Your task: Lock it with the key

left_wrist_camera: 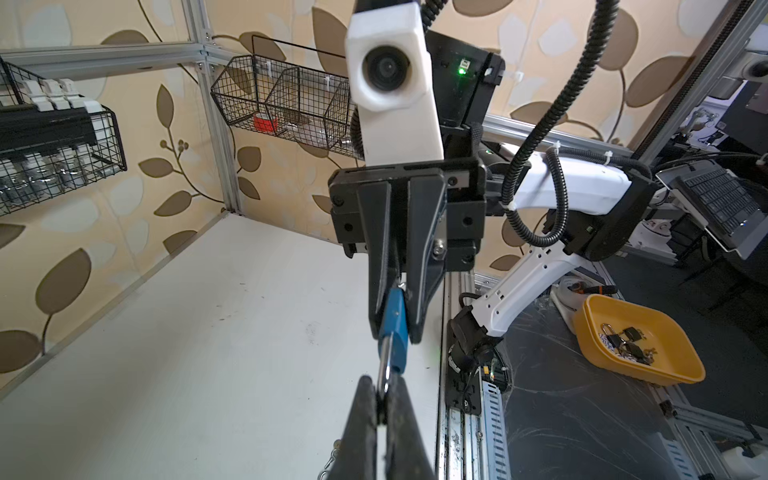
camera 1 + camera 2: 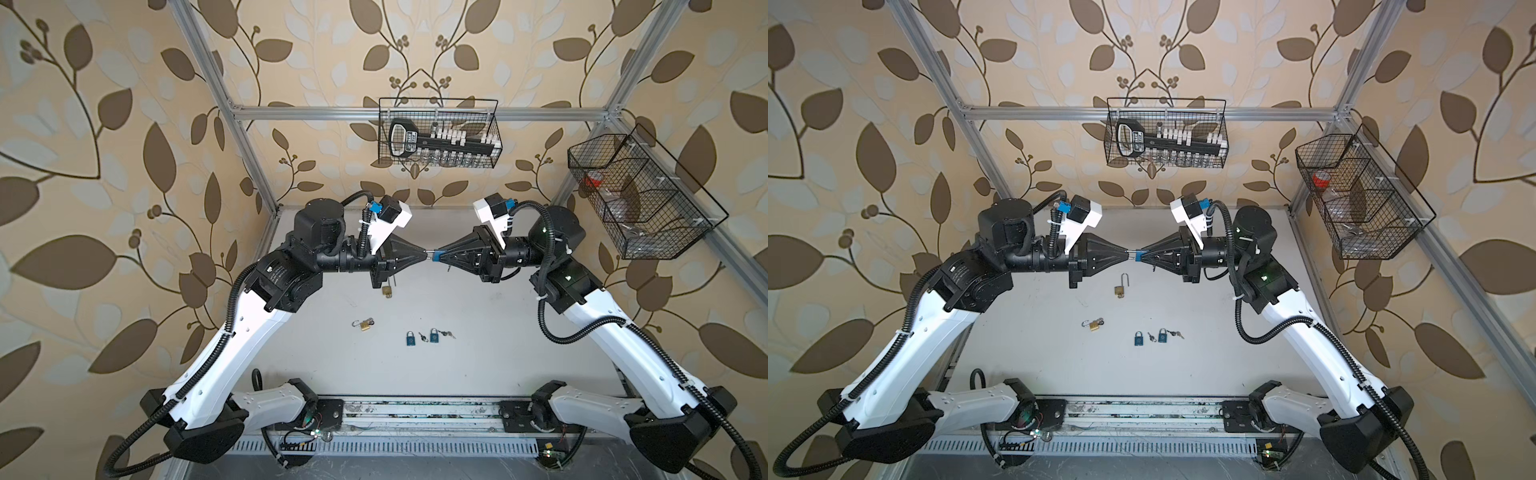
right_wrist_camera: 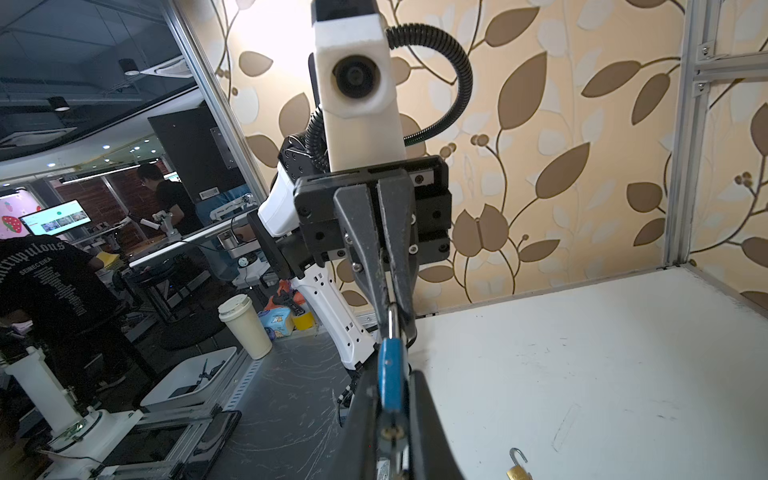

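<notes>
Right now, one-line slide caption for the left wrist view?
Left gripper shut on the shackle of a blue padlock whose body the right gripper holds above the table.

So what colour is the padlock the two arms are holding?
The padlock is blue; clearest in the left wrist view.

A wire basket (image 2: 384, 120) on the rear rail holds a black socket rack (image 2: 449, 143). A divided basket (image 2: 673, 237) at the side holds something red (image 2: 593, 181). Beyond the desk (image 2: 519, 332) are a yellow tray (image 1: 656, 328) and a pale cup (image 3: 247, 332).
</notes>
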Action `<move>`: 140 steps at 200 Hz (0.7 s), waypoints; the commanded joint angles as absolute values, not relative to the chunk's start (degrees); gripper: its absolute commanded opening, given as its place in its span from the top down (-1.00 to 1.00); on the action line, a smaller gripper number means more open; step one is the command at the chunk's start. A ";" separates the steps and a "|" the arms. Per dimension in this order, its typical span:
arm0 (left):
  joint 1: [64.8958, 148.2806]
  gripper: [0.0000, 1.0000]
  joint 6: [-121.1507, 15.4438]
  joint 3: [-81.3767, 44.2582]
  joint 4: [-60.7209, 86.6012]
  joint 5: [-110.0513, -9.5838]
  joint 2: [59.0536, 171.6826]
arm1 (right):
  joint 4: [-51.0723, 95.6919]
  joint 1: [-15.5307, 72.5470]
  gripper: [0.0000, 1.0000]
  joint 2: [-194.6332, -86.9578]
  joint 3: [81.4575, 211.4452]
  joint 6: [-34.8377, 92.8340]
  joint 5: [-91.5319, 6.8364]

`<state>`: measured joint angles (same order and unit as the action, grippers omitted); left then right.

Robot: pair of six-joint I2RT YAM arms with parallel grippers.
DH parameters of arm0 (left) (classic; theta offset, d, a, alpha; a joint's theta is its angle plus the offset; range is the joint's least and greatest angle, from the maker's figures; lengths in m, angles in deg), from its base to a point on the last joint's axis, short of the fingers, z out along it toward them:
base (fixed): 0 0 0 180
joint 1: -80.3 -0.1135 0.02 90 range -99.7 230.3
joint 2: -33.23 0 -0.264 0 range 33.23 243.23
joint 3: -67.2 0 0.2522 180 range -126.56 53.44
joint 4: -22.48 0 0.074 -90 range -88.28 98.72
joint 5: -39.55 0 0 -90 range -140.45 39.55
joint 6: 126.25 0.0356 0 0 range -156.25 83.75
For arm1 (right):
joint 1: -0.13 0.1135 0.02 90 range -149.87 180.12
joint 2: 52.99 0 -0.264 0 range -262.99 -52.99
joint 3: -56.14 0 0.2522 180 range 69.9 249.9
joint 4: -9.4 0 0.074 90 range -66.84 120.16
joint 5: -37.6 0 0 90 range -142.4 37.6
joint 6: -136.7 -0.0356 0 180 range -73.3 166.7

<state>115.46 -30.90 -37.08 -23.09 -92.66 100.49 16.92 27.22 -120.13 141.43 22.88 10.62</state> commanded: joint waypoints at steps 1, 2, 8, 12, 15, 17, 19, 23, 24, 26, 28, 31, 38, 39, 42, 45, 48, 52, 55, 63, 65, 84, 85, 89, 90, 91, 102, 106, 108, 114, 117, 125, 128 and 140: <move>115.07 1.00 -31.76 -36.81 -19.00 -91.43 100.02 | 15.83 27.44 1.00 -119.66 141.28 21.30 10.58; 115.04 1.00 -31.81 -36.82 -18.98 -91.46 100.02 | 15.71 27.40 1.00 -119.64 141.27 21.25 10.60; 115.02 1.00 -31.88 -36.82 -18.95 -91.73 100.02 | 15.32 27.37 1.00 -119.62 141.27 20.92 10.53; 115.02 1.00 -31.91 -36.82 -18.90 -91.90 100.09 | 15.23 27.44 1.00 -119.62 141.31 20.66 10.52; 115.07 1.00 -31.98 -36.78 -18.92 -92.07 100.11 | 15.17 27.38 1.00 -119.64 141.39 20.67 10.50; 115.10 1.00 -32.04 -36.81 -18.95 -92.14 100.11 | 15.10 27.42 1.00 -119.69 141.39 20.57 10.50; 115.04 1.00 -31.99 -36.82 -18.98 -92.18 100.11 | 15.08 27.45 1.00 -119.70 141.49 20.54 10.52; 115.02 1.00 -32.06 -36.82 -18.97 -92.34 100.11 | 15.07 27.35 1.00 -119.78 141.61 20.44 10.52; 115.02 1.00 -31.96 -36.87 -18.97 -92.40 100.15 | 15.07 27.41 1.00 -119.79 141.61 20.43 10.57; 115.08 1.00 -31.94 -36.83 -18.97 -92.49 100.14 | 15.07 27.38 1.00 -119.86 141.73 20.38 10.63; 115.03 1.00 -31.90 -36.83 -19.03 -92.60 100.18 | 15.07 27.40 1.00 -119.92 141.84 20.30 10.73; 115.04 1.00 -31.72 -36.84 -19.16 -92.82 100.20 | 15.14 27.32 1.00 -119.96 141.95 20.25 10.85; 115.04 1.00 -31.42 -37.06 -19.42 -93.58 100.28 | 15.11 27.35 1.00 -120.14 142.21 19.99 11.17; 115.03 1.00 -31.29 -37.07 -19.50 -93.72 100.28 | 15.09 27.32 1.00 -120.14 142.27 19.94 11.25; 115.02 1.00 -31.23 -37.17 -19.64 -94.06 100.36 | 15.12 27.33 1.00 -120.21 142.36 19.97 11.39; 115.04 1.00 -31.02 -37.39 -19.83 -94.50 100.45 | 15.11 27.42 1.00 -120.29 142.39 19.98 11.59; 115.06 1.00 -30.90 -37.52 -20.05 -94.82 100.54 | 15.08 27.41 1.00 -120.32 142.44 19.98 11.71; 115.04 1.00 -30.80 -37.72 -20.23 -95.02 100.68 | 14.99 27.37 1.00 -120.32 142.58 19.90 11.94; 115.06 0.95 -30.76 -37.78 -20.28 -95.09 100.72 | 14.99 27.37 1.00 -120.32 142.66 19.87 12.13; 115.02 0.80 -30.70 -37.79 -20.17 -95.18 100.73 | 14.96 27.31 1.00 -120.32 142.75 19.93 12.47; 115.06 0.77 -30.71 -37.79 -20.08 -95.18 100.73 | 15.00 27.36 1.00 -120.36 142.71 19.99 12.60; 115.07 0.63 -30.40 -37.97 -20.07 -95.01 100.64 | 14.99 27.24 1.00 -120.14 142.84 20.24 13.16; 115.04 0.63 -30.38 -38.06 -20.05 -95.01 100.68 | 14.99 27.22 1.00 -120.14 142.85 20.24 13.12; 115.03 0.60 -30.36 -38.09 -20.16 -95.01 100.72 | 14.99 27.28 1.00 -120.07 142.76 20.32 13.21; 115.07 0.60 -30.36 -38.12 -20.18 -95.01 100.72 | 14.99 27.28 1.00 -120.06 142.72 20.32 13.23; 115.04 0.60 -30.36 -38.17 -20.14 -95.01 100.72 | 14.99 27.28 1.00 -120.06 142.74 20.33 13.24; 115.05 0.57 -30.29 -38.22 -20.21 -95.14 100.81 | 14.99 27.12 1.00 -120.07 142.84 20.33 13.58; 115.05 0.56 -30.22 -38.25 -20.31 -95.25 100.86 | 14.99 27.12 1.00 -120.06 142.81 20.29 13.60; 115.02 0.56 -30.15 -38.23 -20.40 -95.26 100.89 | 14.99 27.13 1.00 -120.06 142.84 20.28 13.61; 115.02 0.56 -30.18 -38.31 -20.47 -95.44 100.94 | 14.99 27.17 1.00 -120.06 142.89 20.24 13.59; 115.08 0.56 -30.14 -38.43 -20.54 -95.57 100.98 | 15.02 27.13 1.00 -120.06 142.93 20.24 13.54; 115.05 0.56 -30.10 -38.48 -20.85 -95.86 101.12 | 14.98 27.13 1.00 -120.06 143.02 20.21 13.60; 115.02 0.56 -30.09 -38.53 -20.94 -95.93 101.20 | 14.99 27.15 1.00 -120.06 143.02 20.12 13.54; 115.05 0.60 -30.09 -38.59 -21.08 -96.14 101.30 | 14.98 27.12 1.00 -120.09 143.18 20.08 13.64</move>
